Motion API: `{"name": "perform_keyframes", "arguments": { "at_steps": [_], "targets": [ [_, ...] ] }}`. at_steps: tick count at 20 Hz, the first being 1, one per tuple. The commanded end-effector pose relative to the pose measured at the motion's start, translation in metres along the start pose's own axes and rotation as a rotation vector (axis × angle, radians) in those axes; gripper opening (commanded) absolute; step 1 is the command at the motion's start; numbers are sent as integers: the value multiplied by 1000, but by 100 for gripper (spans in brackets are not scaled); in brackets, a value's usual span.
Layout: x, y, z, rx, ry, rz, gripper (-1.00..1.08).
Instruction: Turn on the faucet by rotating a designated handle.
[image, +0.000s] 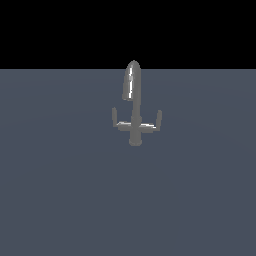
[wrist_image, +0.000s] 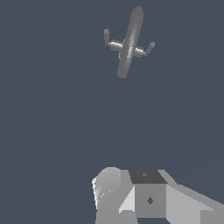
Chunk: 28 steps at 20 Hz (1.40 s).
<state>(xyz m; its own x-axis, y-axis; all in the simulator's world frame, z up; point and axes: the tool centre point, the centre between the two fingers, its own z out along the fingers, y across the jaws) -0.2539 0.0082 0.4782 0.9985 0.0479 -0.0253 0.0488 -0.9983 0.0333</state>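
The faucet (image: 134, 107) is a small dull-grey tap standing on the grey floor, with a tall arched spout, a thin post and a round base. The handle (image: 159, 118) is the short upright paddle at the end of the crossarm on the exterior view's right. A matching paddle (image: 114, 116) stands on the left. The wrist view shows the faucet (wrist_image: 129, 41) from above, far from the gripper, with both paddles showing. I cannot tell which one is the handle there. The gripper (wrist_image: 131, 197) shows only as grey blocks at the frame edge and holds nothing. It is out of the exterior view.
A flat grey floor (image: 65, 190) lies all around the faucet, under a black background. Nothing else shows.
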Motion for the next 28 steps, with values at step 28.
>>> {"name": "perform_keyframes", "arguments": {
  "at_steps": [28],
  "targets": [
    [104,63,37,394,-117,176,-100]
  ]
}}
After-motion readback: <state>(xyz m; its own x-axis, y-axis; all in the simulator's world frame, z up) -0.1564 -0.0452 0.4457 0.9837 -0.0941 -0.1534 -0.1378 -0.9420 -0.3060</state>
